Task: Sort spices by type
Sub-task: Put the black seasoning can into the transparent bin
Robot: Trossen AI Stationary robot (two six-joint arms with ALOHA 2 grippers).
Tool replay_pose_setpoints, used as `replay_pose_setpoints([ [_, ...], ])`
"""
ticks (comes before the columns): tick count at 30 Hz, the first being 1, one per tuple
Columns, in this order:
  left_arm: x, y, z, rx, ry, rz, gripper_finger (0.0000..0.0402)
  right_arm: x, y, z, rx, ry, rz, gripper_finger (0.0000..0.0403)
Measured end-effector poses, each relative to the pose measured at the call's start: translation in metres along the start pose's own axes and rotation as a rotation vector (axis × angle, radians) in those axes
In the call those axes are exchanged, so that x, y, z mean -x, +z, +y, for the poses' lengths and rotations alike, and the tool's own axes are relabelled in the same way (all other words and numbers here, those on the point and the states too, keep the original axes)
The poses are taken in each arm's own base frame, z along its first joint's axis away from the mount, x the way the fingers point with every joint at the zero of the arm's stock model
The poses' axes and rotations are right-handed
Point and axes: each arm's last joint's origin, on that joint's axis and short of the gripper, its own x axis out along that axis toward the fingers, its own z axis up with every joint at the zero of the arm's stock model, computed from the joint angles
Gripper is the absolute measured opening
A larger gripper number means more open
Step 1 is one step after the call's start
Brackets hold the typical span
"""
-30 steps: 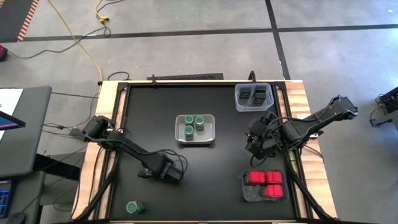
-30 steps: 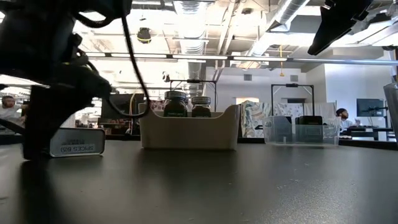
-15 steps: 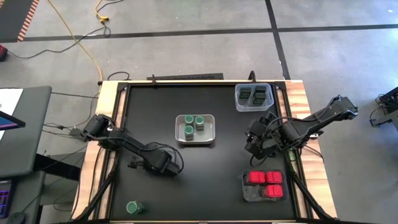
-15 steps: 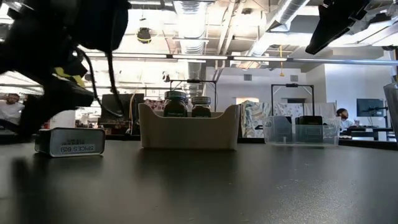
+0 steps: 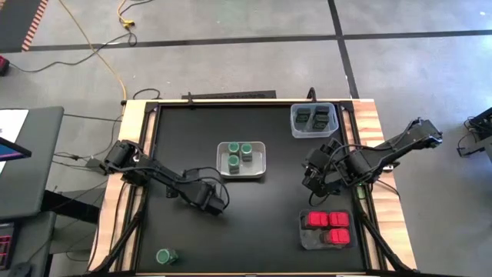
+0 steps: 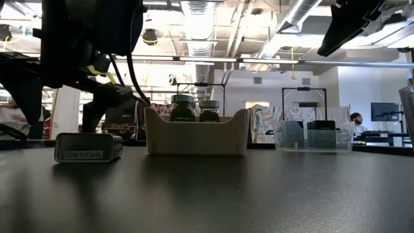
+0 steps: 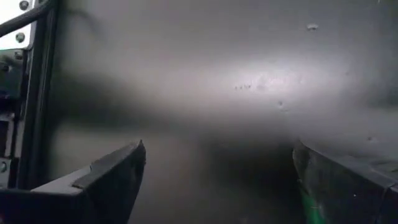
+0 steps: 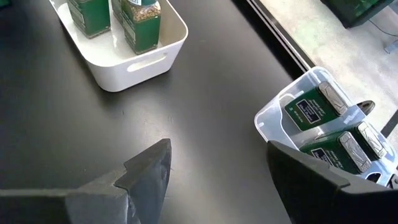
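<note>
**Left gripper** point(image 5: 214, 201): just off the white tray's point(image 5: 264, 161) near-left corner. Over the last second it has drawn in toward that tray from farther out. Fingers spread wide with only bare table point(image 5: 269, 215) between them in its wrist view.

**Loose tin** point(image 6: 88, 147): on its side on the table, left of the white tray in the low view. A second ago the gripper stood on it. Now it lies free, nudged a little toward the tray, with the arm behind it. Judged let go, or lost, short of any tray, so it is still unsorted.

**Loose jar** point(image 5: 166, 255): well out from the white tray, toward the table's near-left corner, unmoved and also unsorted.

**Sorted stock**:
- Three green-lidded jars point(image 5: 233, 148) in the white tray.
- Dark tins point(image 5: 314, 118) in the clear tray point(image 5: 294, 121), beyond the white tray to its right.
- Red boxes point(image 5: 327, 220) in a tray of their own point(image 5: 304, 238), to the white tray's near right.

**Right gripper** point(image 5: 315, 178): waiting right of the white tray, fingers apart and empty (no change).

**Hard to make out**:
- The high view does not show the loose tin, which appears to be covered by the left arm.
- A green sliver beside one finger in the left wrist view may be that tin, but this is unconfirmed.
- The low view shows neither the loose jar nor the red boxes.
</note>
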Motion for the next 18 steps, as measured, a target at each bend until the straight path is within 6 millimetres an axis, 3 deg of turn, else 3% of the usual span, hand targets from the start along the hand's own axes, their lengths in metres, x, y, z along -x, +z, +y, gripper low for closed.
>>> replay_pose_setpoints([
  [7,0.015,0.002,-0.004,0.062,-0.035,0.003,0.0389,0.0,0.0,0.0,0.002,-0.001,0.0,0.0295],
  [18,0.066,0.01,-0.022,0.12,-0.214,0.095,0.0389,0.0,0.0,0.0,0.01,-0.002,0.0,0.0295],
])
